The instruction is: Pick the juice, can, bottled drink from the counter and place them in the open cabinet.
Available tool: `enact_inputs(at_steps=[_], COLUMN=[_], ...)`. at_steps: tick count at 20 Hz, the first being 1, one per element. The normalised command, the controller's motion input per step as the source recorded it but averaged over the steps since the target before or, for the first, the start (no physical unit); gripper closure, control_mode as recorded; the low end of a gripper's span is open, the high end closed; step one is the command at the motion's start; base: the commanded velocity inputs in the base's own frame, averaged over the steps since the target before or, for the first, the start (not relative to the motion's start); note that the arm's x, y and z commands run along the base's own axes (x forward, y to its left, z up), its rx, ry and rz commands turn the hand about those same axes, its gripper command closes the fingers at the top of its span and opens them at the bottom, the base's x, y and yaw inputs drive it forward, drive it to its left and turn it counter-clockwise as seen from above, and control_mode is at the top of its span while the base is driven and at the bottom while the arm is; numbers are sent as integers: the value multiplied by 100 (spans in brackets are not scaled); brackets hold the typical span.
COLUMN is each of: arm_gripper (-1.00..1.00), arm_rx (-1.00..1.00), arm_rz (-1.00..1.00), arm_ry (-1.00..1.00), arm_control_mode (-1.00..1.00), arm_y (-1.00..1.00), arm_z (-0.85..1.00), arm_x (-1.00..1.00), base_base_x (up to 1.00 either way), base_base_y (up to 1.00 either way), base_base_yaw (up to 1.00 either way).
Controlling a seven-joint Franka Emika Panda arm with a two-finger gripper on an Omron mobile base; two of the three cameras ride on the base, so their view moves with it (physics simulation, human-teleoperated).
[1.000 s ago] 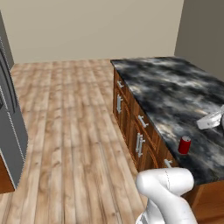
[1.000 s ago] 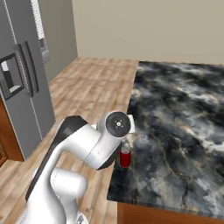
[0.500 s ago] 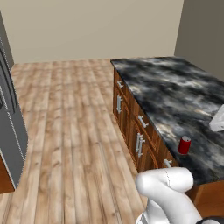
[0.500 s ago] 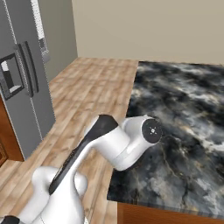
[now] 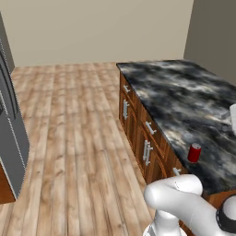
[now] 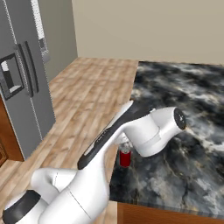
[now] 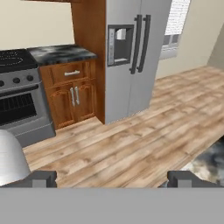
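Can [image 5: 194, 152] standing upright near the front edge of the marbled worktop [image 5: 184, 101] is the one task item I can make out, and the coming move turns on how it lies from the tool [image 7: 113, 178]. In the hand view the tool's two tips stand wide apart with nothing between them, and it looks out across the wooden floor [image 7: 144, 140] toward the refrigerator [image 7: 131, 52] and stove [image 7: 19, 87], not down at the worktop. So the can seems to lie behind or below the tool's line of sight; in the right base view it [image 6: 125, 157] sits just under the arm's wrist, close to the worktop's edge. Its long axis is vertical, so the arm would probably have to swing round before a side approach.
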Motion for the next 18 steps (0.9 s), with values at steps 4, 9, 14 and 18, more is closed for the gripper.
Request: enact_inputs(at_steps=[4,9,14,18], arm_gripper=[-100,-100,-100,-100], arm_rx=[0,0,-1,-3], arm_rz=[19,5,0,0], arm_ry=[0,1,1,3], arm_control_mode=[-100,-100,-100,-100], arm_y=[0,0,0,6], arm_z=[-23,-50,-56,-39], arm_x=[0,1,1,1], base_base_x=[0,0,0,0], base_base_y=[0,0,0,0], base_base_yaw=[0,0,0,0])
